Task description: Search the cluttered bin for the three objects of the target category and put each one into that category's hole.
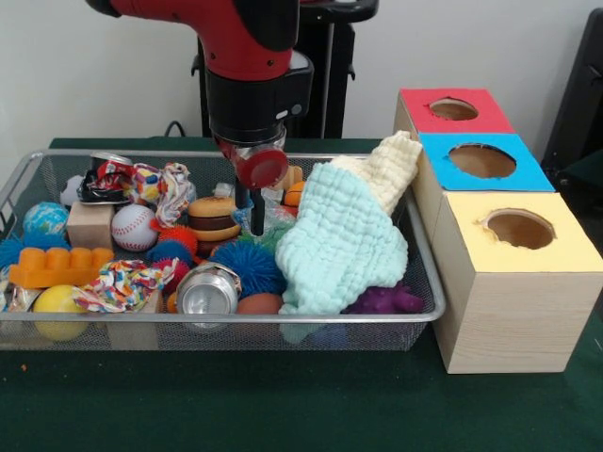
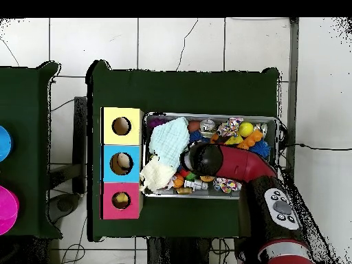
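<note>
The wire mesh bin (image 1: 429, 282) is full of mixed toys; it also shows in the overhead view (image 2: 206, 115). My gripper (image 1: 250, 209) reaches down into the bin's middle, just right of a toy burger (image 1: 213, 218) and above a blue spiky ball (image 1: 247, 268). Nothing visibly hangs from it. A mint cloth (image 1: 339, 245) and a cream cloth (image 1: 388, 165) drape over the bin's right part. Three wooden boxes with holes stand right of the bin: red top (image 1: 453, 109), blue top (image 1: 482, 160), yellow top (image 1: 520, 229). In the overhead view the arm (image 2: 234, 161) hides the gripper.
Also in the bin are a baseball (image 1: 134, 227), a silver can (image 1: 207, 292), an orange toy brick (image 1: 58, 266), a yellow ball (image 1: 58, 301), a globe ball (image 1: 45, 218), a wooden block (image 1: 89, 224) and a purple toy (image 1: 386, 301). The boxes show at the bin's left in the overhead view (image 2: 122, 163).
</note>
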### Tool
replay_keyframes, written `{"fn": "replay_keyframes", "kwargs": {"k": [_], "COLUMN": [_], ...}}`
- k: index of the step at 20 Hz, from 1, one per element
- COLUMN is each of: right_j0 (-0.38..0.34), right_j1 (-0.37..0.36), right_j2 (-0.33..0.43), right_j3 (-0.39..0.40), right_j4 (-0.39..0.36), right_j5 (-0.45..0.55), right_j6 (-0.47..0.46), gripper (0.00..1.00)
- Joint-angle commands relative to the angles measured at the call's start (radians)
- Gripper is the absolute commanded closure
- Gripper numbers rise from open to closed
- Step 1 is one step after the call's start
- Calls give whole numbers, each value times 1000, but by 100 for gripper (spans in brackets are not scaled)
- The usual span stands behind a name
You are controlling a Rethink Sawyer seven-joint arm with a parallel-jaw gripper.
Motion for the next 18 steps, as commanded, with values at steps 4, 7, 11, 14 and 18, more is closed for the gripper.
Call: {"fn": "replay_keyframes", "kwargs": {"k": [4, 7, 11, 14, 18], "right_j0": [22, 33, 69, 44, -132], "right_j1": [-47, -82, -132, -158, -179], "right_j2": [-32, -53, -87, -52, 176], "right_j3": [-99, -115, -105, -77, 57], "right_j4": [-125, -190, -282, -258, -64], "right_j5": [91, 68, 17, 48, 85], "right_j6": [-143, -169, -155, -147, -189], "gripper": [0, 0, 0, 0, 0]}}
